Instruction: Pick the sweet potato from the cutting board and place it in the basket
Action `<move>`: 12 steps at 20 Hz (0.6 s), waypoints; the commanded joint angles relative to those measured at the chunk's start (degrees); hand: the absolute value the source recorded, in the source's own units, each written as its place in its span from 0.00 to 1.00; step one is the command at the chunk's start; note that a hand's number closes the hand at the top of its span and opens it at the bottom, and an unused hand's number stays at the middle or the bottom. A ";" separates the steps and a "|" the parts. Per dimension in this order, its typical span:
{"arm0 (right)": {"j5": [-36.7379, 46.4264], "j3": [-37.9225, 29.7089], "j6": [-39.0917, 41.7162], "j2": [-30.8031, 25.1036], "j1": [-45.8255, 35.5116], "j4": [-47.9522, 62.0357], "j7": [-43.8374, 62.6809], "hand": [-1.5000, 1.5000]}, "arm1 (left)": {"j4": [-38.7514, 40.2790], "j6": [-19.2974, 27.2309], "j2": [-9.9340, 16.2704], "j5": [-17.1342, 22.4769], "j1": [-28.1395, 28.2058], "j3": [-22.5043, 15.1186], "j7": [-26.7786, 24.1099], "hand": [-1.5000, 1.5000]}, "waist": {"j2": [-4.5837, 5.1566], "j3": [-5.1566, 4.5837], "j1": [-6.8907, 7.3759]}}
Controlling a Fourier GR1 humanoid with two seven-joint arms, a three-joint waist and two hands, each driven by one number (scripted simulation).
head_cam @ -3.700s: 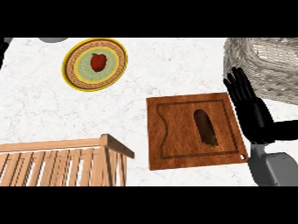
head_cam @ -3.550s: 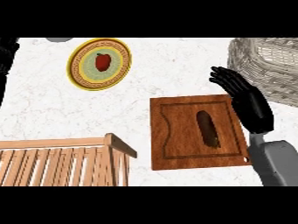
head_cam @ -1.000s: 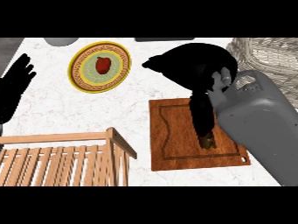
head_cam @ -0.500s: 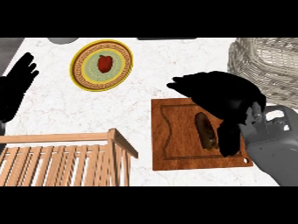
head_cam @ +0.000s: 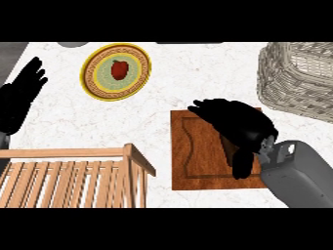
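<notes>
A brown wooden cutting board [head_cam: 197,156] lies right of centre on the white counter. My right hand [head_cam: 237,128] is down on the board's right half, with its fingers [head_cam: 241,165] curled downward over the spot where the sweet potato lies. The hand hides the sweet potato almost wholly. The woven wicker basket [head_cam: 306,83] stands at the upper right, a short gap beyond the board's far corner. At the left edge my left hand [head_cam: 14,97] rests open with fingers up, far from the board.
A yellow-rimmed plate [head_cam: 96,83] with a red fruit [head_cam: 118,70] on it sits at the upper left. A wooden slatted crate [head_cam: 61,176] fills the lower left, its corner close to the board's left edge. A grey object [head_cam: 72,44] peeks in at the top.
My right hand has come down and nearer over the board's right half and curled over the sweet potato, which now is covered. The left hand has hardly moved.
</notes>
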 commanded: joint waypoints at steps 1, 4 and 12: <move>5.45 2.24 -4.23 -1.24 1.45 6.10 -5.82 0.00 | 2.11 1.52 -4.78 -1.16 2.35 -1.56 -1.05 0.50 | 0.34 -1.38 -0.01; 7.81 4.32 -4.57 -0.53 1.47 10.26 -6.15 0.00 | 2.02 -1.53 -2.96 1.35 3.82 0.07 -1.88 0.50 | 0.30 -1.42 0.35; 12.23 4.34 -8.28 -1.69 1.64 16.98 -12.46 0.00 | -1.66 1.92 -3.91 -0.51 5.37 -1.83 -0.55 0.50 | 0.03 -1.38 0.24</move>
